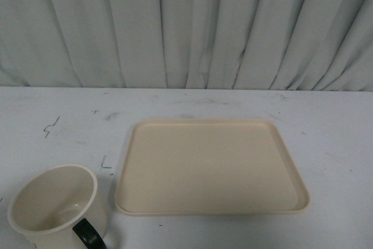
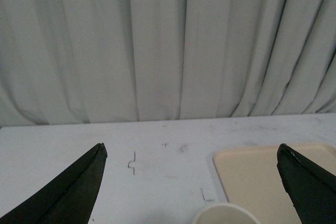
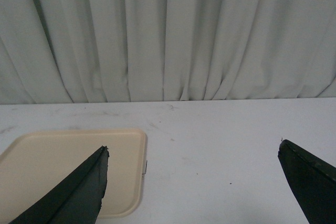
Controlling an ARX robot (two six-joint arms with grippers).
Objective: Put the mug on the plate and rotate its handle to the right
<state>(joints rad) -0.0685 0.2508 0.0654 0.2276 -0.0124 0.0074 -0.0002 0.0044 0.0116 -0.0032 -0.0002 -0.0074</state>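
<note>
Right now I see the mug (image 1: 55,202) standing upright on the table (image 1: 326,132), just beside the near left corner of the plate (image 1: 210,164) and not on it. It is a cream-white cylinder with a smooth, slightly glossy inside and a thin round lip; its lower part is cut off by the edge of the front view. The handle (image 1: 88,234), a thick, glossy dark loop, sticks out from the side of the mug nearest the camera, angled a little toward the plate. The plate is a flat beige plastic rectangle with rounded corners and a low raised rim, matte and bare on top, far wider than the mug. The table is a pale, dull white surface with faint grey scuffs and a few small dark pen-like marks (image 1: 51,126) left of the plate. Behind it hangs a pale grey curtain (image 1: 186,27) in soft vertical folds. My left gripper (image 2: 191,148) has its black, tapered fingers (image 2: 73,192) spread wide with nothing between them; the mug's rim shows low between them in that wrist view, with the plate's corner beside it. My right gripper (image 3: 193,147) is likewise spread wide and holding nothing, with one rounded end of the plate lying beneath one finger.
</note>
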